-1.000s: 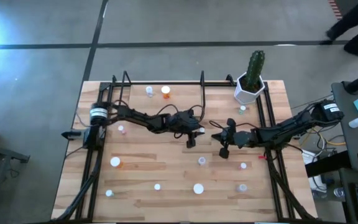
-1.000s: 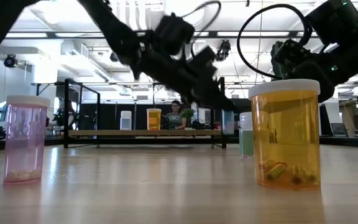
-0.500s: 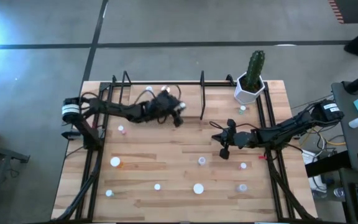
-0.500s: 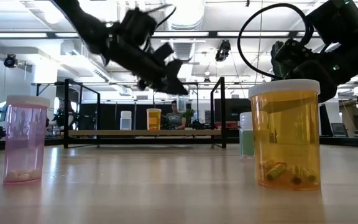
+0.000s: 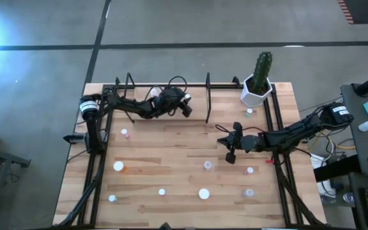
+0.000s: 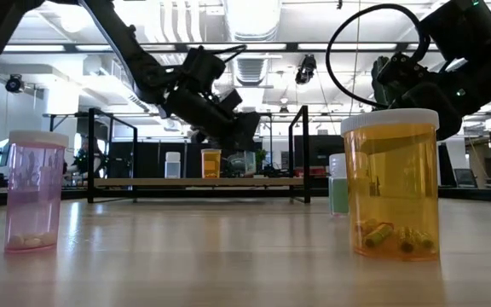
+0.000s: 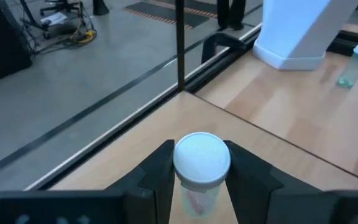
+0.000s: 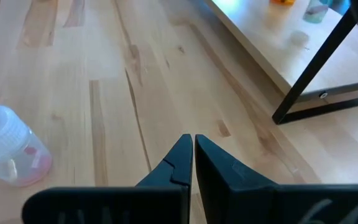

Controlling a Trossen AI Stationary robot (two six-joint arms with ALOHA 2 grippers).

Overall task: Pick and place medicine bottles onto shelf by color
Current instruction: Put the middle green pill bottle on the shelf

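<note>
Left wrist view, left gripper (image 7: 199, 177) clamping white-capped bottle (image 7: 202, 163)

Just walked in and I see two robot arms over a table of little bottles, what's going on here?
The robot is sorting medicine bottles onto the shelf at the table's far edge. The left gripper is shut on a white-capped bottle with a clear body, held over the shelf's right part. An orange bottle and a clear bottle stand on the shelf. The right gripper is shut and empty, waiting above mid-table. More bottles sit scattered on the tabletop.
</note>
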